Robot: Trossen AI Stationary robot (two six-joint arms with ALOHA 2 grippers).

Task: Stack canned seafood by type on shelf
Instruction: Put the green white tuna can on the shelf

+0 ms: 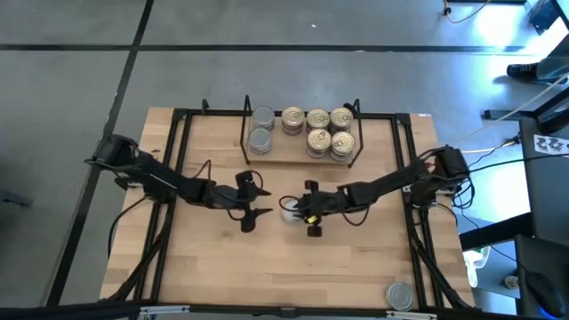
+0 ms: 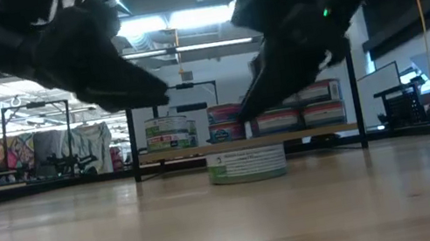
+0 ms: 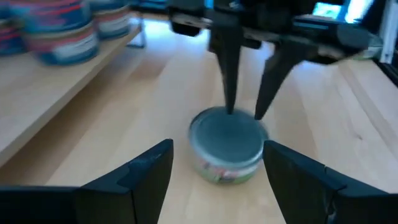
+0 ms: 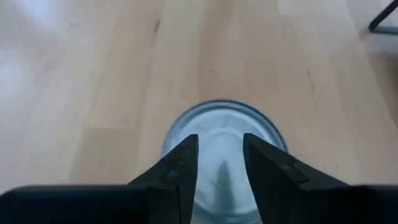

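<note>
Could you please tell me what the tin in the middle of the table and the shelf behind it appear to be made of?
The tin looks like metal: dull silver-grey top, with a printed paper-like label round its side. The shelf seems a pale wooden board, grain showing, in a thin black frame, probably wire.

tin point(image 1: 292, 210) on table between hands, before shelf point(image 1: 302, 158).

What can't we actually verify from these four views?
- Right gripper contact with the silver-topped tin: the fingers sit over its lid, narrowly apart, but touch is unclear in every view.
- Tin labels on the shelf: blurred in left wrist view, too small in low view.
- Stack heights: hidden from above in high view.
- Tin at the table's near edge: label side hidden.
</note>
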